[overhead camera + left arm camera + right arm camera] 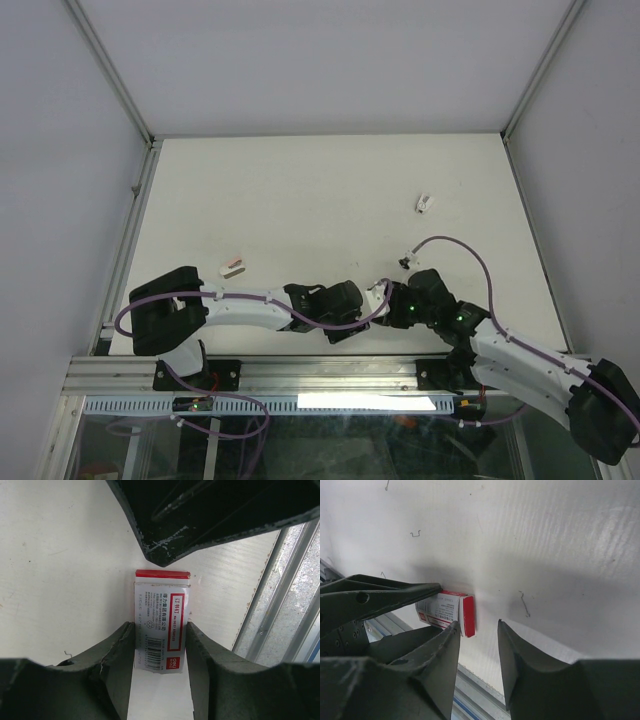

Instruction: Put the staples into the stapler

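Observation:
The staples box, white with a red label and a red end, lies flat on the white table near the front rail. My left gripper is shut on it, one finger against each long side. In the right wrist view the box shows its red end just left of my right gripper, which is open and empty, its left fingertip beside that end. In the top view both grippers meet at the box, the left gripper to the left of it and the right gripper to the right. No stapler shows that I can recognise.
A small pink oblong object lies at the left, a small white one at the far right. Loose bent staples lie on the table. The metal front rail runs close by.

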Robot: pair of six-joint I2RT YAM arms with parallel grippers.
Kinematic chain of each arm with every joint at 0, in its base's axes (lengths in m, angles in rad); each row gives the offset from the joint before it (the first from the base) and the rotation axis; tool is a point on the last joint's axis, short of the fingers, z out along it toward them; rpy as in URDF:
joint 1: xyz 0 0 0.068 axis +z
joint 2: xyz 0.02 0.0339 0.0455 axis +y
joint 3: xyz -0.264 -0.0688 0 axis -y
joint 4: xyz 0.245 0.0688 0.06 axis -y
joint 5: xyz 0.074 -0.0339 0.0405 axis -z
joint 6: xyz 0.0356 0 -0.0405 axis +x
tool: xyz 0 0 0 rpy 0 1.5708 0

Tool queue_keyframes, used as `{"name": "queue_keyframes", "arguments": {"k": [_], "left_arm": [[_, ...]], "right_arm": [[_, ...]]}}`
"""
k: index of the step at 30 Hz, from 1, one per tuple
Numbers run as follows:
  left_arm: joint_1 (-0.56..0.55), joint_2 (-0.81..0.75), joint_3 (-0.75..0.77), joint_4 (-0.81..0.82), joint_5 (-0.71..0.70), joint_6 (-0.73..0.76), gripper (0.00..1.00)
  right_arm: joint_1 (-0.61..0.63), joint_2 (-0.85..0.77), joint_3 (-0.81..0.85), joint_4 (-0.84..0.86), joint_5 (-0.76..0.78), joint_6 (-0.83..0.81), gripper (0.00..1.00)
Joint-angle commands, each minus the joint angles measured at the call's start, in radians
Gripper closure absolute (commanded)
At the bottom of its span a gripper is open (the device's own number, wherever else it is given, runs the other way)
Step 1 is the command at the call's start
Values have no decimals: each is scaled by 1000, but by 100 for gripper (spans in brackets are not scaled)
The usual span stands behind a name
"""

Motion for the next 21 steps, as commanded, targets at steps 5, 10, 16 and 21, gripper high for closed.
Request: {"name": "queue_keyframes", "arguments": {"k": [5,10,16,21], "left_arm": [[-9,-3,22,27,24,8,61],[-10,-2,24,26,26,8,62],[-9,0,25,24,24,10,62],[-9,0,26,23,24,10,62]], "right_arm": [[4,77,-2,140,-77,-21,67],[4,134,-1,180,-97,-24,70],[7,179,-2,216,-118,-24,72],[14,193,0,226,-118,-23,73]]}}
